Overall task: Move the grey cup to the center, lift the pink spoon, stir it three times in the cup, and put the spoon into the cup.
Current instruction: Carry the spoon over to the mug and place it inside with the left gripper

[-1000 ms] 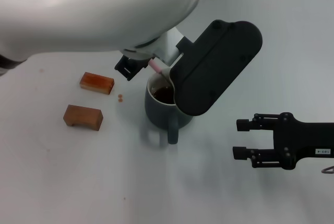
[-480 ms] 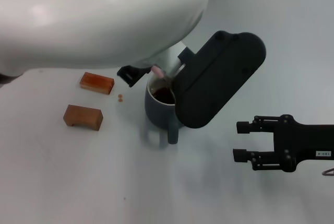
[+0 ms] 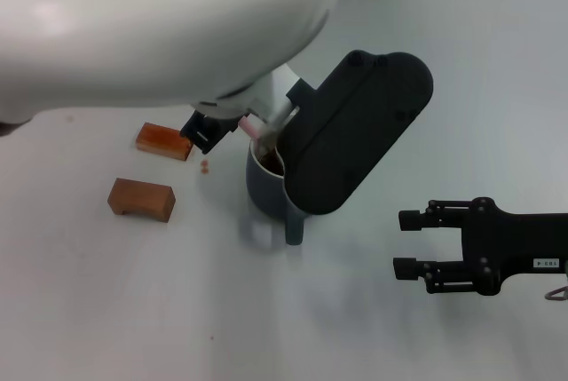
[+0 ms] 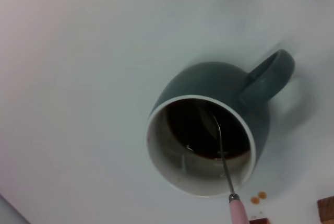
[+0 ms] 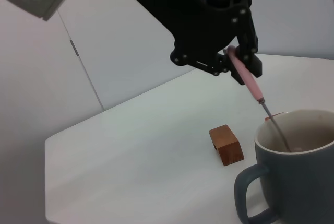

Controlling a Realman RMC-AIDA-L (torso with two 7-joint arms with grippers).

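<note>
The only writing sits on a small white label (image 3: 548,263) on the right arm (image 3: 524,243) in the head view and another on the left arm in the right wrist view, and their characters are too small to read. No other text, brand, number or sign shows anywhere.

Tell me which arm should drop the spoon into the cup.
Left. Its end effector grips the spoon, whose bowl already dips into the cup. The right end effector sits open beside it.
</note>
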